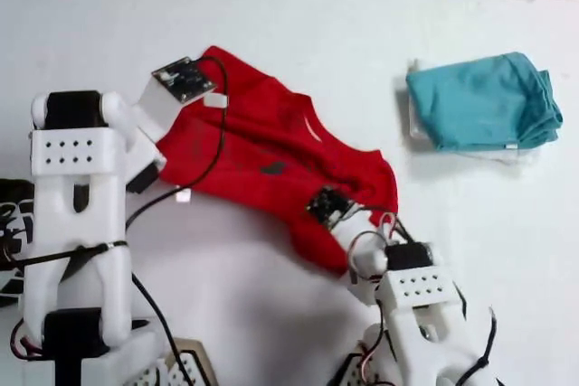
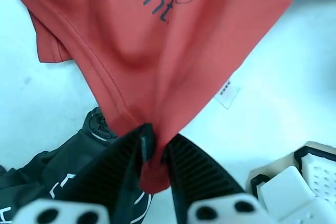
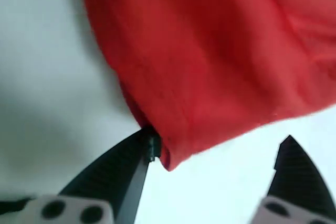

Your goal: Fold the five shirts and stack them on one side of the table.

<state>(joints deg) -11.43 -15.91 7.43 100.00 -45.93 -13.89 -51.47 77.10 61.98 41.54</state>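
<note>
A red shirt (image 1: 271, 155) lies spread and rumpled in the middle of the white table (image 1: 271, 24). My left gripper (image 2: 157, 156) is shut on the red shirt's (image 2: 157, 51) hem, which is pinched between the black fingers (image 2: 189, 169) and lifted into a peak. In the high view this grip is at the shirt's left edge (image 1: 161, 162). My right gripper (image 3: 220, 150) is open, and a corner of the red shirt (image 3: 210, 61) rests against one finger (image 3: 142, 156). The right arm's wrist (image 1: 330, 208) hovers over the shirt's near right part. A folded teal shirt (image 1: 484, 101) lies at the far right.
Dark cloth (image 2: 47, 166) lies by the left arm's base, at the table's left edge (image 1: 11, 214). A tan and white block (image 2: 304, 177) sits near the arm bases. Cables trail from both arms. Bare table stretches along the far side and between the arms.
</note>
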